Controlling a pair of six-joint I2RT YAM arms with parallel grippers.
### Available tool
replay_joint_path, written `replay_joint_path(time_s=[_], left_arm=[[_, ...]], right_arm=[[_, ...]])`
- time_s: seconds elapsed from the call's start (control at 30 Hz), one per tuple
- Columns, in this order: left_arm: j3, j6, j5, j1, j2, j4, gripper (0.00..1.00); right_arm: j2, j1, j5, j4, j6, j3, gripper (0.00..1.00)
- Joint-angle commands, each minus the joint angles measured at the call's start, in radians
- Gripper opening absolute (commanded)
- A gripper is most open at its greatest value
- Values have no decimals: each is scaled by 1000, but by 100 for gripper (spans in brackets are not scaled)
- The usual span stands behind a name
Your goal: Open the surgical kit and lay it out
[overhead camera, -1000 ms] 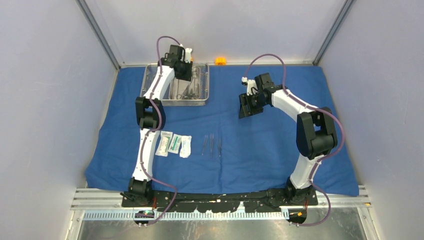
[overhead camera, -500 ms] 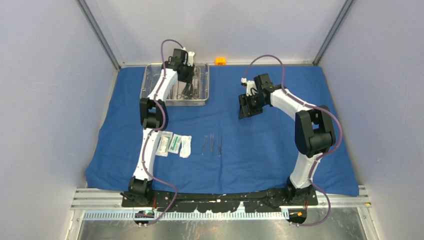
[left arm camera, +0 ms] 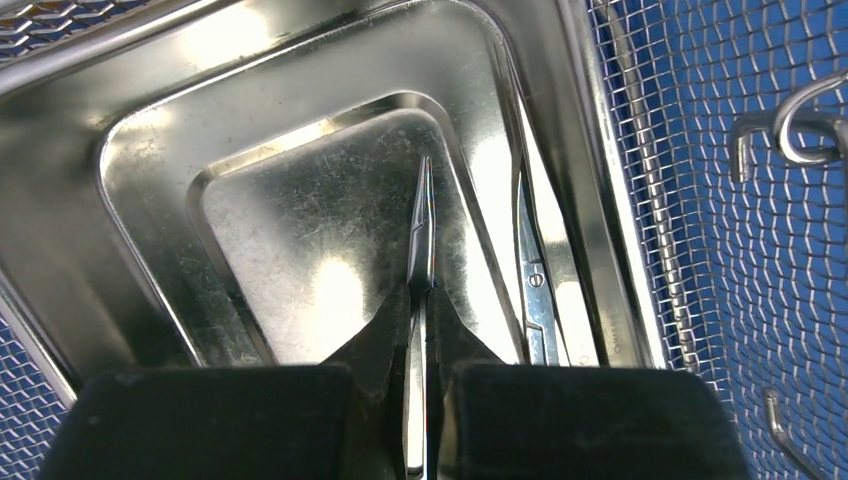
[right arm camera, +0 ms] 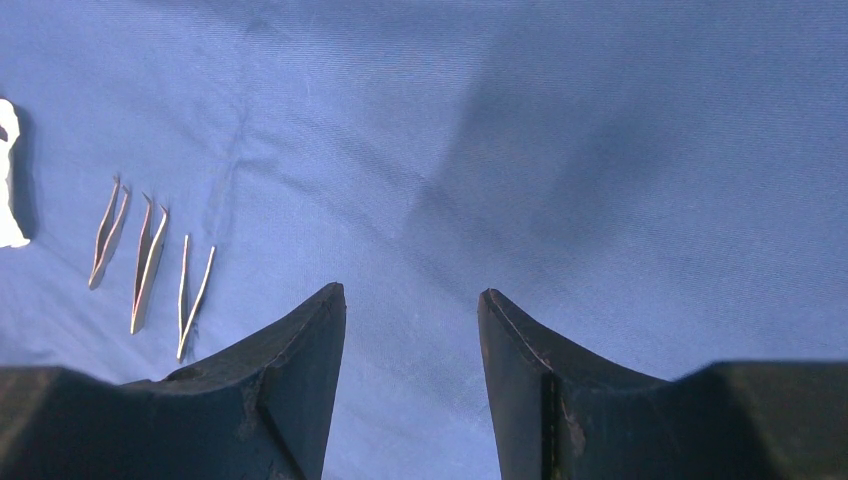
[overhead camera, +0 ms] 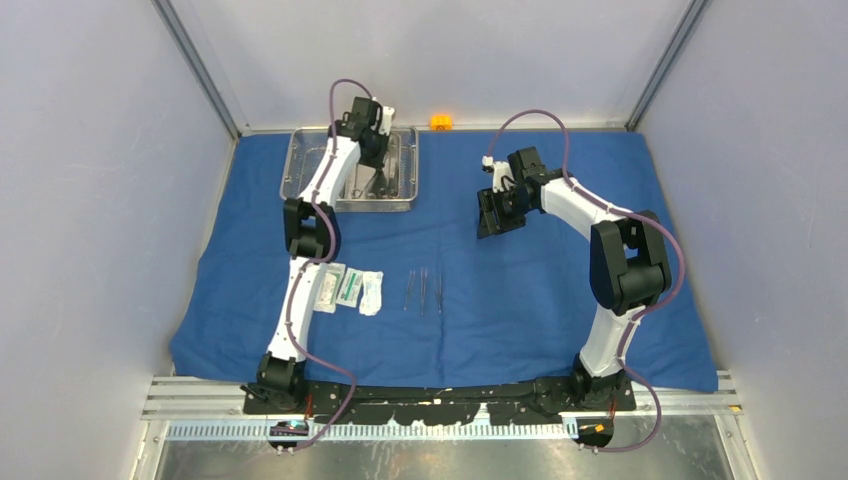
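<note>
The blue cloth wrap (overhead camera: 520, 300) lies spread over the table. The steel mesh basket (overhead camera: 300, 165) stands at the back left with the solid steel tray (left arm camera: 290, 230) inside it. My left gripper (left arm camera: 421, 290) reaches into the tray and is shut on a thin pointed steel instrument (left arm camera: 423, 215); in the top view the left gripper (overhead camera: 377, 168) is over the basket. A pair of scissors (left arm camera: 535, 295) lies along the tray's right wall. Three forceps (overhead camera: 423, 290) and three white-green packets (overhead camera: 348, 288) lie in a row on the cloth. My right gripper (overhead camera: 495, 215) hangs open and empty above bare cloth.
A small orange block (overhead camera: 441, 122) sits at the back edge behind the cloth. Grey walls close in left, right and back. The basket's mesh wall (left arm camera: 720, 230) and wire handle (left arm camera: 790, 130) are just right of the tray. The forceps (right arm camera: 148, 262) show left of my right fingers (right arm camera: 310, 340).
The left arm has lowered a little into the basket. The right arm has not moved.
</note>
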Motion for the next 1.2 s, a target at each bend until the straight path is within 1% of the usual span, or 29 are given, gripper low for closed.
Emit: replay_joint_path(time_s=[0.0,0.13,0.23,0.3,0.63,0.8,0.87,0.93,1.0,1.03,1.07,1.17], left_arm=[[-13,-56,85,30,18,-83,0],[-49,-75,139,44,-33,-21,0],[-98,-70,145,44,-98,58,0],[-98,-67,147,44,-132,85,0],[-106,-52,167,41,-189,112,0],[-131,-69,248,38,-185,130,0],[-137,-79,259,31,-173,131,7],[-147,-89,259,25,-162,135,16],[-158,-94,258,16,-153,136,22],[-165,-92,255,11,-149,136,28],[-171,-89,245,5,-145,136,32],[-200,-63,200,-16,-145,127,39]], right_arm=[[-24,-3,-13,3,0,35,56],[-25,-3,-10,3,-1,35,56],[-21,-3,-7,3,-1,37,56],[-17,-2,-6,3,-1,39,56],[-3,-2,-5,3,-1,43,56],[0,-2,4,3,-6,42,56],[3,-3,7,-3,-9,45,56],[8,-2,13,-7,-12,49,56],[13,-3,16,-9,-14,52,56],[16,-3,17,-10,-15,53,56],[18,-3,20,-12,-15,54,56],[23,-3,25,-18,-20,59,56]])
